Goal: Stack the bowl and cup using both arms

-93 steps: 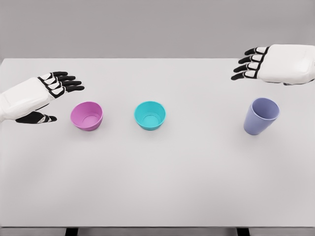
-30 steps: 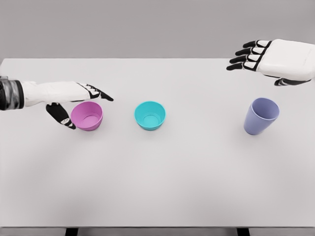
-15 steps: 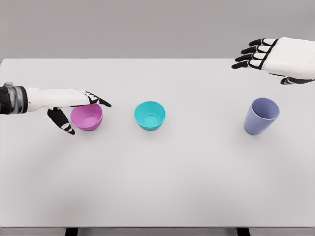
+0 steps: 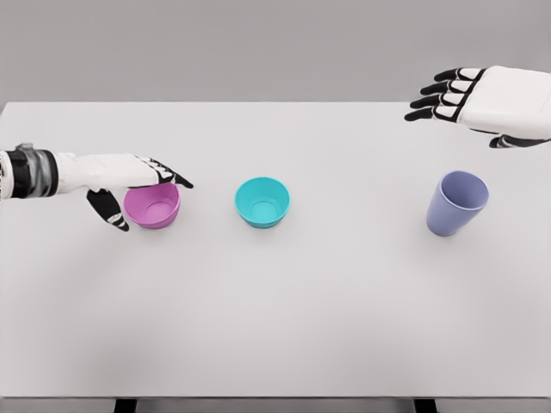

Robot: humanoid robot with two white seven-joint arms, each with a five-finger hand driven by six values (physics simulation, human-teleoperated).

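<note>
Left hand (image 4: 129,176), fingers open, brackets the pink bowl (image 4: 152,204); light, rigid, likely slick — best pinched at the rim.

Both arms white-shelled; left hand (image 4: 129,185) and right hand (image 4: 482,101) white-backed with black fingers bearing white segment plates, and a grey-and-black banded cuff (image 4: 24,172) at the left wrist.
</note>
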